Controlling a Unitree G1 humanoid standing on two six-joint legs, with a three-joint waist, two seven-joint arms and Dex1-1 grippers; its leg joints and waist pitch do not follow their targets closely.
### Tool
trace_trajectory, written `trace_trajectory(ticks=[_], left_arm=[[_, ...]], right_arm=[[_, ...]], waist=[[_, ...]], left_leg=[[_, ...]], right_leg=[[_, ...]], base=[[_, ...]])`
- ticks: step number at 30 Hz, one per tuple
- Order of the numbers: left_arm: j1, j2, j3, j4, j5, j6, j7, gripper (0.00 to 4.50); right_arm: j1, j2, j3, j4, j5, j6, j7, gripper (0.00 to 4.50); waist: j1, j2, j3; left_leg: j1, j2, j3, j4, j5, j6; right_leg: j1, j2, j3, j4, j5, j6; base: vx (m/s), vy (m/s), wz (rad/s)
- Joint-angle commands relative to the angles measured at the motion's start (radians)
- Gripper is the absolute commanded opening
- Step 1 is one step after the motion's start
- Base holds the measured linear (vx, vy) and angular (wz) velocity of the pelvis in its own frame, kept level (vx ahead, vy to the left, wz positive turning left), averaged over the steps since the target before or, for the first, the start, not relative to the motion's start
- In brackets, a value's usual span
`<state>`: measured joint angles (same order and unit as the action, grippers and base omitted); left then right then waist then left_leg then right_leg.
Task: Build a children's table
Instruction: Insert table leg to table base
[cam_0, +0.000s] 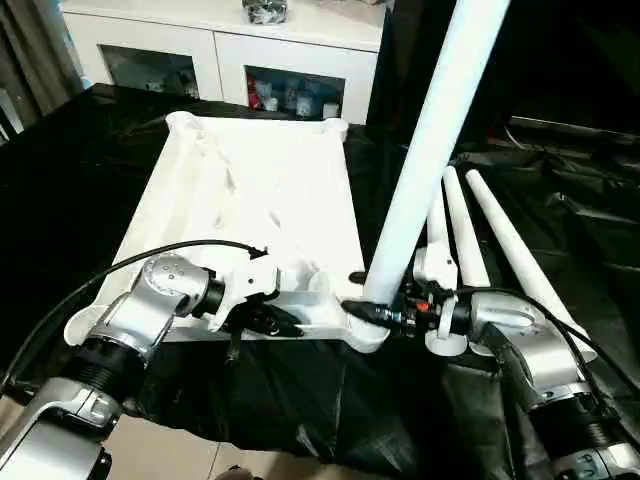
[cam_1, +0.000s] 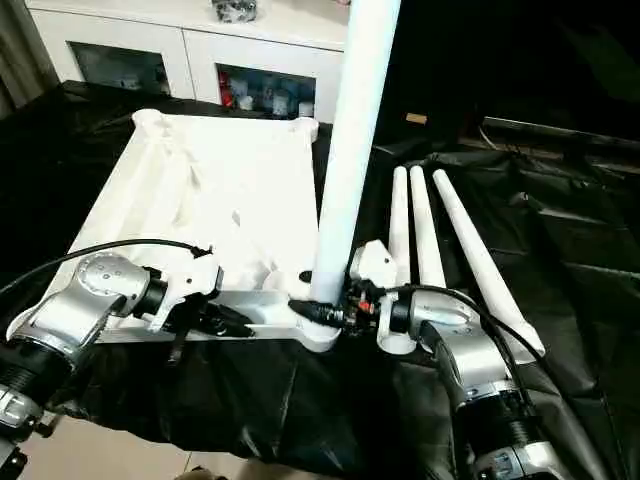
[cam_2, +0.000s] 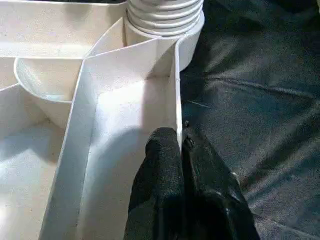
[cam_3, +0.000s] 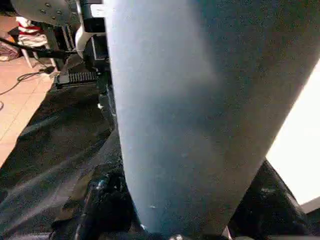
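- The tabletop (cam_0: 250, 200) lies underside up on the black sheet (cam_0: 560, 230), ribs showing, with the white cabinet (cam_0: 220, 45) behind it.
- One leg (cam_0: 430, 150) stands upright in the near corner socket (cam_0: 365, 330) on the robot's right side. The right gripper (cam_0: 375, 300) is clamped around its base, one black finger on each side of the tube.
- The left gripper (cam_2: 181, 165) is pinched together on the thin near edge wall of the tabletop, a bit along from that socket.
- Three more legs (cam_0: 470, 240) lie side by side on the sheet, just beyond the right gripper.
- The standing leg's top is cut off by the frame. In the right wrist view the tube blocks nearly everything, so the threads can't be made out there.
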<state>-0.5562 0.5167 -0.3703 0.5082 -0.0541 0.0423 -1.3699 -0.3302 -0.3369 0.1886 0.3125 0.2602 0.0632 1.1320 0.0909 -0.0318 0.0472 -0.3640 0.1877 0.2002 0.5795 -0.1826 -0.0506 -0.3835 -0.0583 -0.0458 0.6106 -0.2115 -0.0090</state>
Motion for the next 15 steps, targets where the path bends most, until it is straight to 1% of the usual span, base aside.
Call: trace_trajectory(ticks=[1,3,5,6,7,8,9,10,11,12,13,14,15], left_arm=[[-0.022,-0.008,-0.009,-0.005,-0.002,-0.019,-0.018,0.00],[-0.020,-0.013,-0.003,-0.011,-0.005,-0.016,-0.018,0.00],[-0.020,-0.024,0.005,-0.014,-0.007,-0.007,0.001,0.00],[-0.021,-0.030,0.007,-0.013,-0.004,-0.004,0.016,0.00],[-0.024,-0.043,0.010,-0.008,0.008,0.001,0.051,0.00],[-0.025,-0.048,0.011,-0.007,0.012,0.001,0.063,0.00],[-0.031,-0.072,0.018,0.001,0.028,0.024,0.128,0.00],[-0.036,-0.086,0.023,0.006,0.036,0.040,0.165,0.00],[-0.043,-0.126,0.044,0.004,0.031,0.079,0.236,0.00],[-0.047,-0.160,0.059,-0.004,0.027,0.119,0.293,0.00],[-0.048,-0.169,0.059,-0.008,0.029,0.126,0.308,0.00],[-0.050,-0.196,0.060,-0.016,0.048,0.151,0.367,0.00],[-0.052,-0.216,0.060,-0.022,0.063,0.169,0.412,0.00]], right_arm=[[0.054,-0.010,0.089,0.067,-0.073,0.041,0.037,1.89],[0.055,-0.010,0.090,0.068,-0.070,0.037,0.027,1.89],[0.051,0.004,0.073,0.083,-0.066,0.035,-0.007,1.89],[0.044,0.015,0.062,0.097,-0.069,0.030,-0.035,1.89],[0.026,0.038,0.038,0.133,-0.079,0.016,-0.101,1.89],[0.020,0.044,0.031,0.145,-0.082,0.010,-0.121,1.89],[-0.009,0.072,-0.001,0.197,-0.098,-0.001,-0.219,1.89],[-0.024,0.086,-0.017,0.224,-0.105,-0.005,-0.269,1.89],[-0.058,0.115,-0.051,0.275,-0.108,-0.004,-0.365,1.89],[-0.084,0.138,-0.079,0.314,-0.105,0.000,-0.437,1.89],[-0.092,0.145,-0.085,0.325,-0.105,0.001,-0.457,1.89],[-0.112,0.160,-0.100,0.357,-0.108,0.001,-0.517,1.89],[-0.125,0.170,-0.107,0.379,-0.111,0.001,-0.555,1.89]], waist=[[-0.001,0.008,-0.032],[-0.001,0.008,-0.030],[-0.001,0.008,-0.029],[-0.002,0.008,-0.028],[-0.004,0.009,-0.024],[-0.004,0.009,-0.024],[-0.012,0.007,-0.017],[-0.012,0.007,-0.015],[-0.015,0.010,-0.016],[-0.022,0.004,-0.012],[-0.023,0.005,-0.012],[-0.023,0.008,-0.013],[-0.032,0.004,-0.011]], left_leg=[[0.023,0.057,-0.029,-0.081,-0.285,0.000],[0.023,0.058,-0.029,-0.082,-0.289,-0.001],[0.023,0.058,-0.030,-0.083,-0.293,-0.003],[0.024,0.058,-0.031,-0.085,-0.303,-0.006],[0.026,0.058,-0.032,-0.087,-0.337,-0.016],[0.026,0.058,-0.032,-0.087,-0.337,-0.016],[0.031,0.056,-0.037,-0.089,-0.400,-0.044],[0.033,0.055,-0.041,-0.091,-0.417,-0.050],[0.033,0.057,-0.047,-0.093,-0.431,-0.063],[0.029,0.056,-0.052,-0.097,-0.445,-0.071],[0.030,0.056,-0.054,-0.096,-0.458,-0.075],[0.033,0.054,-0.055,-0.096,-0.468,-0.076],[0.032,0.053,-0.057,-0.097,-0.473,-0.069]], right_leg=[[0.021,-0.092,0.052,-0.079,-0.222,-0.208],[0.021,-0.092,0.052,-0.081,-0.234,-0.207],[0.020,-0.093,0.052,-0.083,-0.244,-0.205],[0.019,-0.093,0.052,-0.084,-0.260,-0.202],[0.014,-0.095,0.054,-0.091,-0.313,-0.194],[0.014,-0.095,0.054,-0.091,-0.313,-0.194],[0.007,-0.099,0.053,-0.099,-0.433,-0.179],[0.008,-0.101,0.051,-0.103,-0.479,-0.167],[0.008,-0.106,0.051,-0.107,-0.529,-0.149],[0.010,-0.104,0.047,-0.110,-0.559,-0.137],[0.009,-0.104,0.044,-0.109,-0.576,-0.130],[0.007,-0.104,0.044,-0.112,-0.583,-0.125],[0.006,-0.103,0.044,-0.117,-0.568,-0.125]], base=[[0.000,0.000,0.00],[0.000,0.000,0.00],[0.000,0.000,0.00],[0.000,0.000,0.00],[0.000,0.000,0.00],[0.000,0.000,0.00],[0.000,0.000,0.00],[0.000,0.000,0.00],[-0.055,0.001,-0.08],[-0.060,0.016,-0.15],[-0.060,0.016,-0.15],[-0.063,0.026,-0.15],[0.000,0.000,0.00]])
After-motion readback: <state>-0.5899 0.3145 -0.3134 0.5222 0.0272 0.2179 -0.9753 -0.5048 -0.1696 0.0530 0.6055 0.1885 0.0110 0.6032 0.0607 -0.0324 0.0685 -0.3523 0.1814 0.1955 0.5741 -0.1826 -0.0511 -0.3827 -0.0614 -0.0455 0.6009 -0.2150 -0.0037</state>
